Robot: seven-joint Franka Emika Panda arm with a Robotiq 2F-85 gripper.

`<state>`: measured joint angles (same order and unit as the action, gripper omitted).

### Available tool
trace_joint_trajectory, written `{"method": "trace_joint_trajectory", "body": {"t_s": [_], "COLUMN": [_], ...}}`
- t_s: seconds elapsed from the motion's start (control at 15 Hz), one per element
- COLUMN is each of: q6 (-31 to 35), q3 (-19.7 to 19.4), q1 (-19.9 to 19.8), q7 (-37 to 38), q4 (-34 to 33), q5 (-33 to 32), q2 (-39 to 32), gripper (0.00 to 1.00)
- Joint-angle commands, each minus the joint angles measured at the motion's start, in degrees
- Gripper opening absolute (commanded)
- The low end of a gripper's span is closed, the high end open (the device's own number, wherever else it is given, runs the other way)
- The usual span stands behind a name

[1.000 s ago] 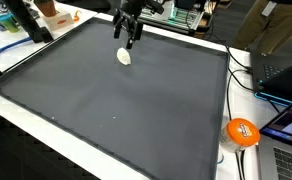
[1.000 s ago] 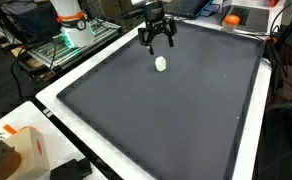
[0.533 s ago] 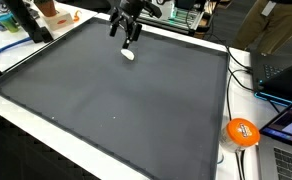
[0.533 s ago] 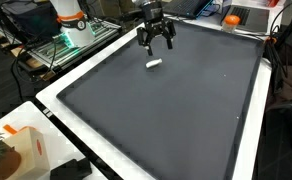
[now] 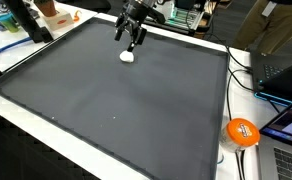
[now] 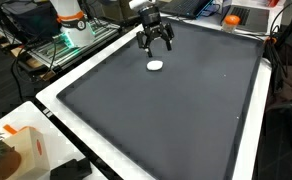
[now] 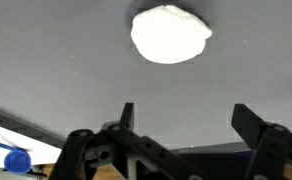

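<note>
- Lump lying white on mat, untouched.
- Gripper hovering just above, jaws spread wide, gripping nothing.
- Judging: worth centring jaws over lump, descending straight, closing gently.

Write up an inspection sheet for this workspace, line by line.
Surface: dark grey mat, lying flat on a white table.
Job's things: white lump on the mat near one edge, apart from the fingers.
Clutter: orange round thing beside the mat.
Grippers: gripper open, just above the white lump, holding nothing.
Cables: black cables off the mat's side.
Surroundings: laptop, box; desks with gear behind.
</note>
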<state>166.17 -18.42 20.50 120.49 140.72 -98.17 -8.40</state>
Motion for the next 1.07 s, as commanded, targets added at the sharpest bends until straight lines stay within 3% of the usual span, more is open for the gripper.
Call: {"method": "trace_joint_trajectory", "body": {"t_s": [0.0, 0.67, 0.73, 0.8, 0.87, 1.0], "q6": [-1.10, -6.45, -7.04, -6.12, -5.25, -5.47], "q3": [0.78, 4.47, 4.67, 6.11, 4.73, 4.61], "q1": [0.44, 0.28, 0.24, -1.39, -0.61, -0.25], "q7": [10.12, 38.35, 39.50, 35.12, 37.49, 34.81], "q4": [-0.82, -1.08, -1.00, -0.97, -1.13, -1.36], "q5": [-7.27, -25.73, -26.48, -22.69, -24.99, -23.66], "q2": [-1.31, -1.01, -1.17, 0.23, -1.61, -1.04], "gripper": [1.00, 1.00, 1.00, 1.00, 1.00, 1.00]}}
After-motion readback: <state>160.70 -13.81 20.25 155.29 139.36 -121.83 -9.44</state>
